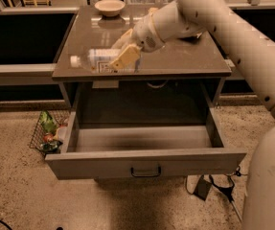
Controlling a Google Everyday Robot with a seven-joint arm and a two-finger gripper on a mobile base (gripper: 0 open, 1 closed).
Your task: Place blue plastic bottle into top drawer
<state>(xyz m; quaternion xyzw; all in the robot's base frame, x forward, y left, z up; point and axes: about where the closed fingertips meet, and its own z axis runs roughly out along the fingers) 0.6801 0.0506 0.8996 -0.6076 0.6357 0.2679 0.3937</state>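
Note:
The blue plastic bottle (98, 60) is held on its side, white cap pointing left, above the front left part of the cabinet top. My gripper (123, 53) is shut on the bottle's right half, its pale fingers (125, 57) wrapping it. The arm reaches in from the upper right. The top drawer (145, 163) is pulled fully out below, wide, shallow and grey, with a small dark loop handle (145, 171) at the front centre. Its inside shows nothing in it. The bottle is above and behind the drawer's left part.
A pale bowl (109, 7) stands at the back of the cabinet top (185, 61). A wire basket (48, 131) with green and red items sits on the floor left of the drawer. Dark cables (218, 188) lie on the floor at the right. My arm's body fills the right edge.

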